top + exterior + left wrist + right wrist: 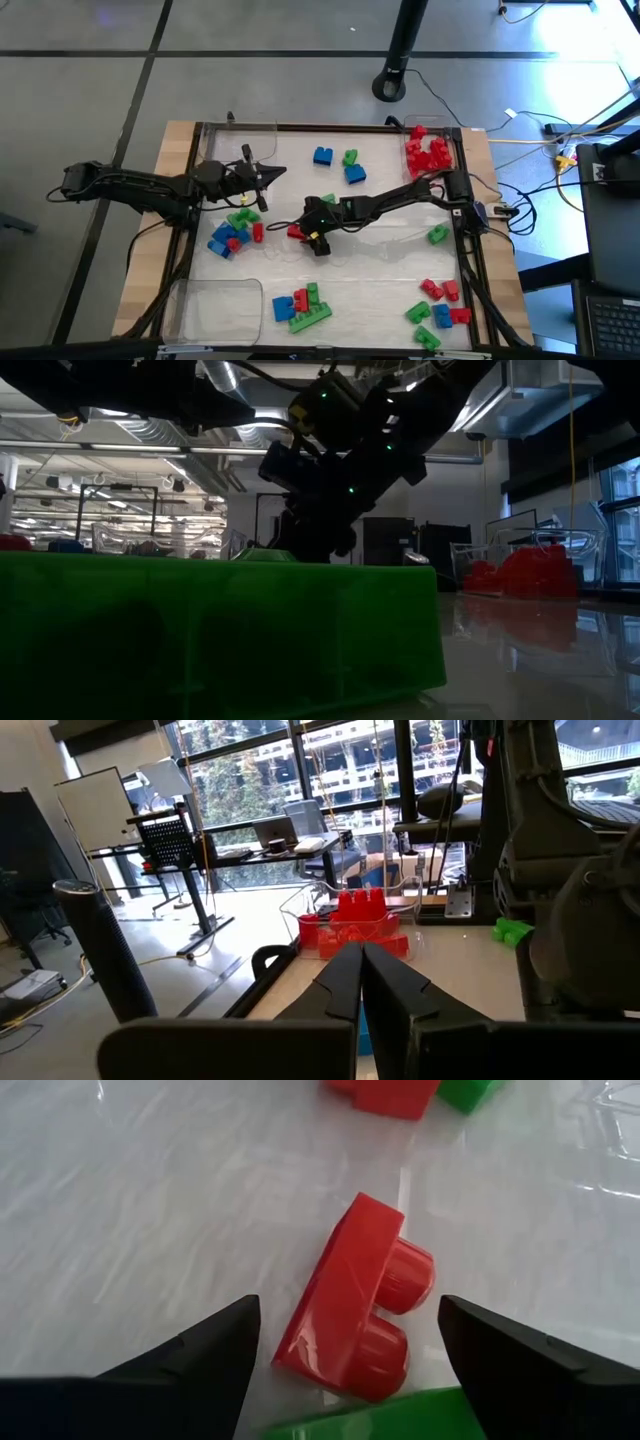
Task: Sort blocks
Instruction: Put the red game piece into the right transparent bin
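A small red block [355,1305] lies on its side on the white table top, its two studs pointing level. My right gripper [348,1320] is open and low over it, one finger on either side, with a gap showing at each. In the high view this gripper [302,232] is at the table's middle, next to the red block [294,232]. My left gripper [272,176] is shut and holds nothing; it hangs level above the table's left part and also shows in the left wrist view [360,970]. More red, green and blue blocks lie scattered about.
A clear tray [446,140] at the far right holds red blocks [428,152]. Another clear tray [215,305] stands near left. Block clusters lie at left [232,230], near middle [300,305], near right [440,310] and far middle [340,162]. A green block [220,630] fills the lower left of the low view.
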Tool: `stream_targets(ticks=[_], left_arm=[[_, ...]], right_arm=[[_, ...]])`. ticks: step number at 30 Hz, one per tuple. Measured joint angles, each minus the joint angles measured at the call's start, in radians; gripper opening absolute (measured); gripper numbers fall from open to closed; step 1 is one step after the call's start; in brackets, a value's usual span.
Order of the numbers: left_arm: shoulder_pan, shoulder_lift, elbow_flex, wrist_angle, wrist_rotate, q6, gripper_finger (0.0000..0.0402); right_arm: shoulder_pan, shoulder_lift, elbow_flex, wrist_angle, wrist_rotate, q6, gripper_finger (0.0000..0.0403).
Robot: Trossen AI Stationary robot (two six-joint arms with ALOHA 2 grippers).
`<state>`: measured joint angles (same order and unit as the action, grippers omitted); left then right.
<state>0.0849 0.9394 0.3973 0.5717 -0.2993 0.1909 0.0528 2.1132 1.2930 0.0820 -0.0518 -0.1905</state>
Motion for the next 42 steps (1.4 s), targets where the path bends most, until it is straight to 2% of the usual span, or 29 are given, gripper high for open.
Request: stream_targets(ticks=[5, 13, 33, 42], left_arm=[[0.0, 0.0, 0.0, 0.001, 0.0, 0.0, 0.0004], [0.0, 0.0, 0.0, 0.001, 0.0, 0.0, 0.0004], [0.0, 0.0, 0.0, 0.001, 0.0, 0.0, 0.0004], [0.0, 0.0, 0.0, 0.001, 0.0, -0.001, 0.0004]], right_arm=[[0.0, 0.0, 0.0, -0.029, 0.033, 0.001, 0.0259], [0.001, 0.0, 0.0, -0.028, 0.01, -0.033, 0.0192], [0.0, 0.0, -0.001, -0.026, 0.131, -0.159, 0.0009], [0.0, -0.007, -0.003, -0.027, 0.155, -0.203, 0.0003]])
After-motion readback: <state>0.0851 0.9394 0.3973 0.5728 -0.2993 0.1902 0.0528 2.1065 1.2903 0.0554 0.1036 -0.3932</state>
